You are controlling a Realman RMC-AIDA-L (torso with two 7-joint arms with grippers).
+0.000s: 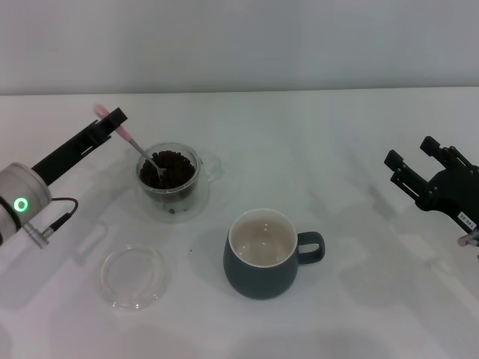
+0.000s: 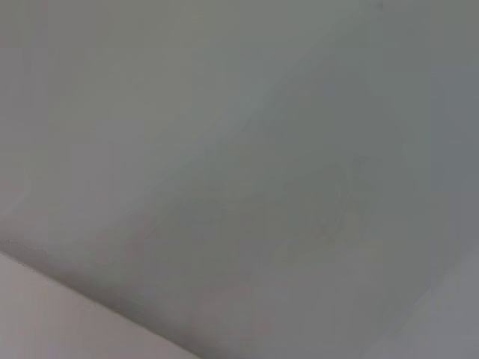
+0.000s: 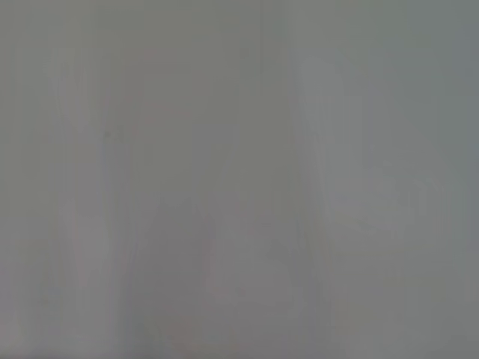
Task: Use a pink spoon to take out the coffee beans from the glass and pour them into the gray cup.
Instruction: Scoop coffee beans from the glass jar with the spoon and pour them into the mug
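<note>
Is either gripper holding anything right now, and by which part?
The left gripper holds the pink spoon by its pink handle end, bowl down in the coffee beans. The right gripper is open and holds nothing.

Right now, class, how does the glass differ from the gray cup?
The glass is clear and smaller; the gray cup is opaque blue-gray with a cream inside. The glass holds coffee beans and the pink spoon's bowl; the gray cup looks empty. The glass stands on a saucer, the gray cup on the table. Both stand upright, each with a side handle.
</note>
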